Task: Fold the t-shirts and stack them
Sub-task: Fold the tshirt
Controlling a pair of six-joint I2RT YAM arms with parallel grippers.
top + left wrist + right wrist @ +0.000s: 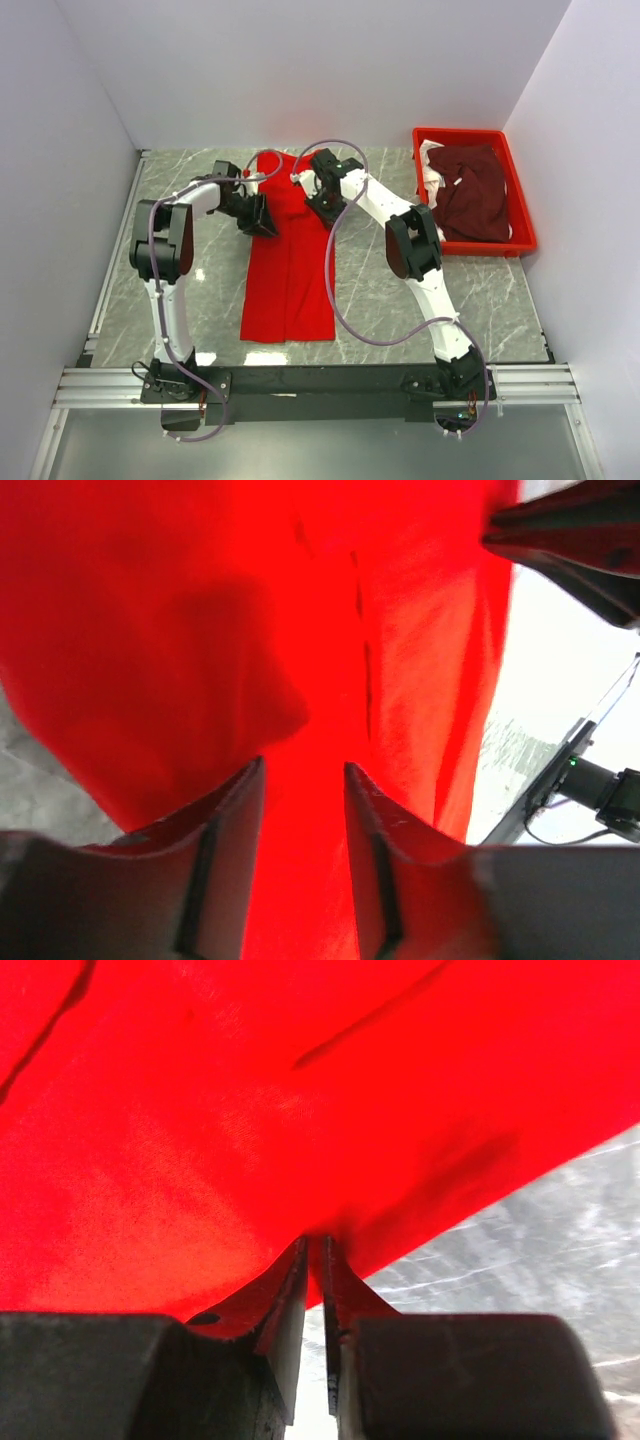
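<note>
The bright red t-shirt [288, 270] lies as a long narrow strip down the middle of the table. My left gripper [258, 215] is at its upper left edge. In the left wrist view its fingers [235, 810] stand apart with red cloth [200, 630] running between them. My right gripper [322, 205] is at the shirt's upper right edge. In the right wrist view its fingers [295, 1280] are slightly apart over the red cloth's edge [300, 1110]. The dark maroon t-shirt [478, 192] lies bunched in the red tray [524, 215] with white fabric [432, 172] beside it.
The red plastic tray stands at the back right of the grey marble table [170, 300]. White walls close in the back and both sides. A metal rail [300, 385] with the arm bases runs along the near edge.
</note>
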